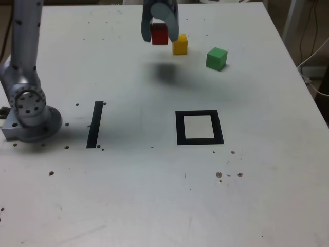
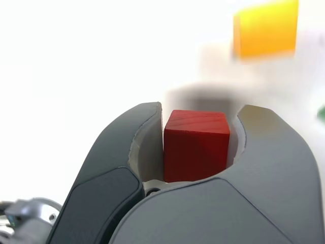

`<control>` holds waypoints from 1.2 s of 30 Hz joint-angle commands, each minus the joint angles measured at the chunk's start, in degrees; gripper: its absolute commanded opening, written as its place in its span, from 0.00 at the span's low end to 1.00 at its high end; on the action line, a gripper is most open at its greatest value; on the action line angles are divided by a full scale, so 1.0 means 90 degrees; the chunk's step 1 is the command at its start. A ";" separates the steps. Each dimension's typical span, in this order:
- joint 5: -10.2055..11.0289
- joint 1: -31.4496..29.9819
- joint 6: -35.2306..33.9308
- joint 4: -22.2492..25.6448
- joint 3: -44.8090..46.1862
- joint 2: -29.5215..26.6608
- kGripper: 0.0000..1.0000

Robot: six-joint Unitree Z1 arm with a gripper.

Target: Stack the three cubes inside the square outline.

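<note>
My gripper point(image 1: 160, 32) is shut on the red cube point(image 1: 160, 34) and holds it above the table near the far edge; its shadow lies below on the white surface. In the wrist view the red cube point(image 2: 196, 146) sits between the two dark jaws of the gripper point(image 2: 198, 127). The yellow cube point(image 1: 180, 45) rests on the table just to the exterior view's right of the gripper, and it shows blurred in the wrist view point(image 2: 265, 29). The green cube point(image 1: 216, 58) stands further right. The square outline point(image 1: 199, 127) lies nearer the camera, with nothing in it.
A straight black strip point(image 1: 94, 124) lies to the exterior view's left of the square. The arm's grey base point(image 1: 28, 110) stands at the left edge. Small dark specks point(image 1: 228, 175) dot the white table point(image 1: 154, 195). Cables hang off the right side.
</note>
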 commanded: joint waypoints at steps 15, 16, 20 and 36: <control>-0.0506 -0.2564 -0.2385 -0.0160 0.0795 -0.0503 0.26; -0.0529 -0.2674 -0.2498 -0.0164 0.0786 -0.0465 0.26; -0.0653 -0.3035 -0.2914 -0.0182 0.0756 -0.0285 0.26; -0.1090 -0.4017 -0.3983 -0.0484 0.0512 0.0438 0.26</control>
